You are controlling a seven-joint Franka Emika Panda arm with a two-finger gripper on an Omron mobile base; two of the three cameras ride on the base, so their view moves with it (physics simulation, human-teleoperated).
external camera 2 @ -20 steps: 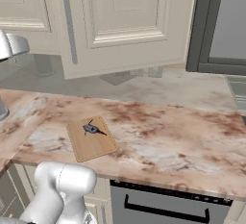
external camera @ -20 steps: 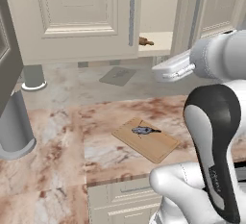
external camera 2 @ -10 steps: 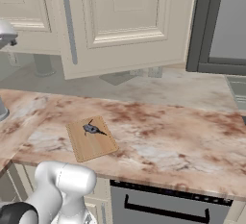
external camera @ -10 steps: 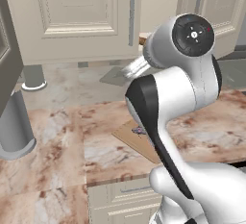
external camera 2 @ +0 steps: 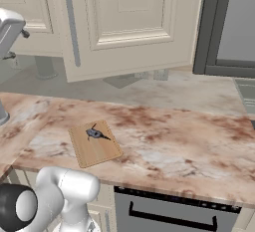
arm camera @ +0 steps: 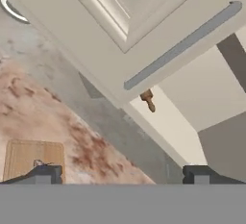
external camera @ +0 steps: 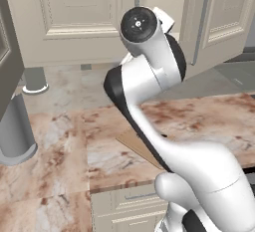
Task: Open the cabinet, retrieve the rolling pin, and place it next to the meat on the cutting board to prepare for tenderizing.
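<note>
In the hand view my gripper (arm camera: 122, 175) is open, nothing between its fingertips (arm camera: 45, 174). It looks up at the cabinet (arm camera: 120, 6), whose left door with a long grey bar handle (arm camera: 182, 43) is closed. One brown end of the rolling pin (arm camera: 148, 99) pokes out on the pale inner shelf (arm camera: 187, 117) beyond that door's edge. The cutting board (external camera 2: 94, 143) lies on the counter with the small grey-blue meat (external camera 2: 97, 134) on its far half. The right door (external camera: 214, 22) stands swung open. My arm hides most of the board (external camera: 134, 144) in the left base view.
A grey reflection of the cutting board shows in the shiny back wall under the cabinet. A grey cylinder (external camera: 15, 131) stands at the left counter edge. A dark appliance (external camera 2: 229, 27) sits far right, and an oven front (external camera 2: 169, 211) lies below the marble counter (external camera 2: 189, 131).
My arm has swung from the right to the middle of the left base view, raising the hand to face the cabinet. The jaws stayed open. Board and meat have not moved.
</note>
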